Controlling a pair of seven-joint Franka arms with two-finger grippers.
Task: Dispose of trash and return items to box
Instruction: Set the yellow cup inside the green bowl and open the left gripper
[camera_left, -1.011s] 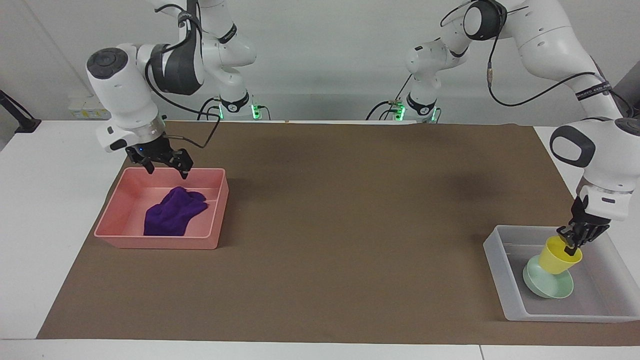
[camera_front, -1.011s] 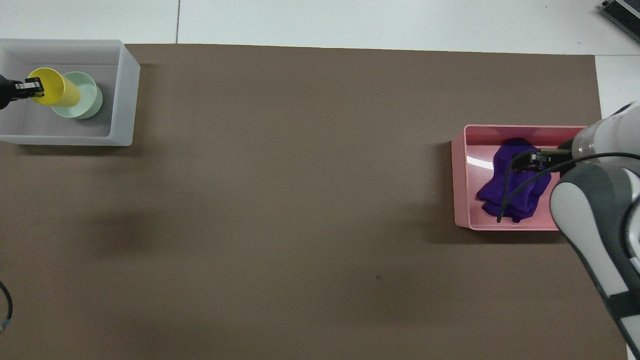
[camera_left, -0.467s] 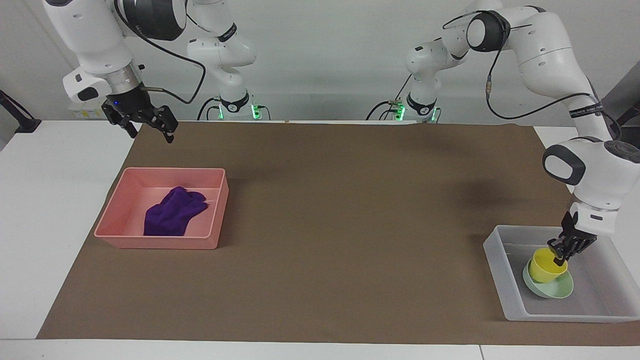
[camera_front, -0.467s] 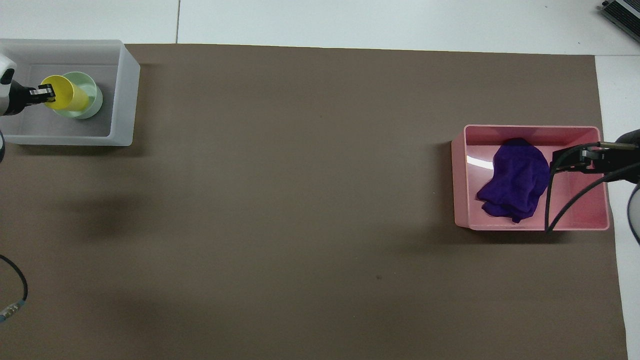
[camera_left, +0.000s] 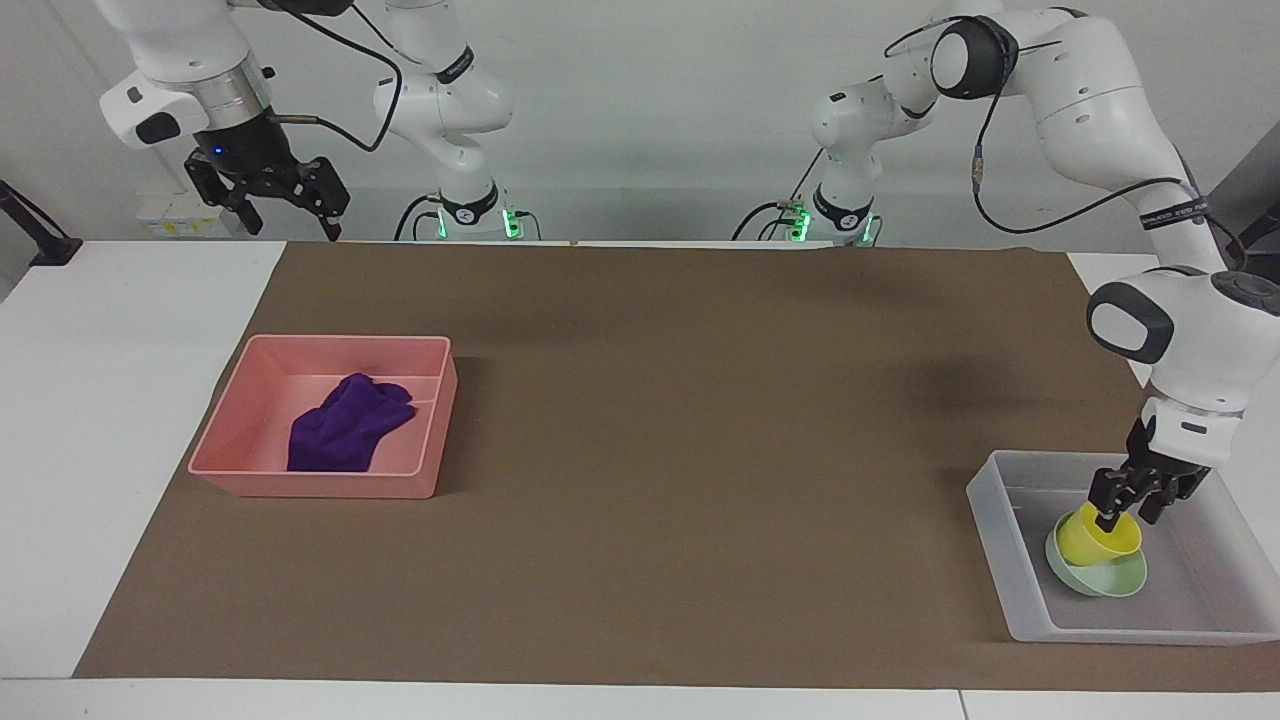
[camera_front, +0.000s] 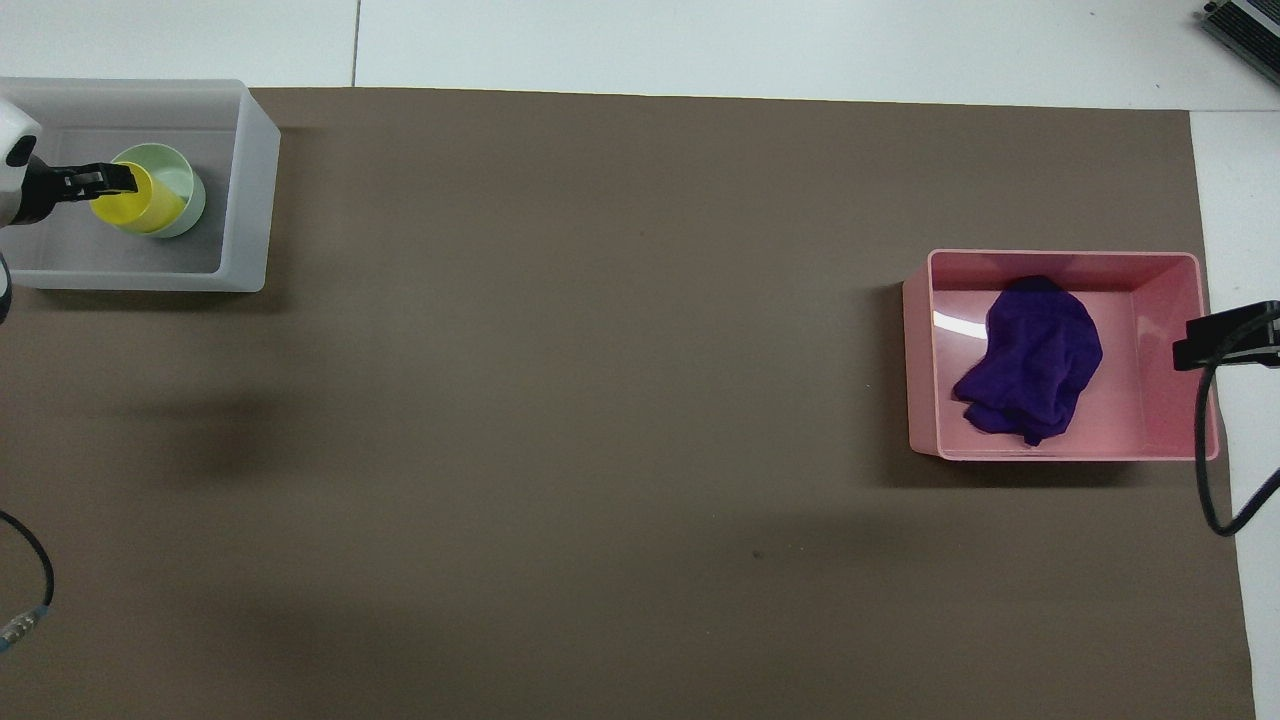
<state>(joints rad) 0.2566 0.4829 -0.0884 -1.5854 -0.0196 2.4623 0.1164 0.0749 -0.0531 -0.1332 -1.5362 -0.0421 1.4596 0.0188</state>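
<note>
since half a second ago: right gripper (camera_left: 282, 203) raised higher and drawn outward to the right, now up high by the mat's right-hand border, well clear of the pink tray (camera_left: 232, 425); fingers spread wide, holding nothing. left gripper (camera_left: 1130, 510) now parted over the yellow cup (camera_left: 1097, 537): one finger inside the rim, the other outside, no longer pinching the wall. cup dropped further into the bowl since a second ago, and sits lower than before.

surface: white table (camera_left: 110, 380) covered across most of its width by a brown paper mat (camera_left: 700, 450). plain pale wall above the arm bases; green lights at both bases. corner of some dark device at the table's far corner in the overhead view (camera_front: 1245, 25).

containers:
- pink tray, toward the right arm's end of the table, on the mat. purple cloth rag (camera_left: 345, 422) crumpled inside on the floor, off-centre, touching no gripper.
- translucent whitish box (camera_left: 985, 505), toward the left arm's end, farther from the robots than the pink tray. mint-green bowl (camera_left: 1115, 580) on its floor, tipped slightly. yellow cup nested in the bowl, leaning, mouth up.

overhead view: left gripper (camera_front: 105, 180) reaching in over the cup's rim; only the tip of the right gripper (camera_front: 1225, 337) showing, at the pink tray's outer wall.
</note>
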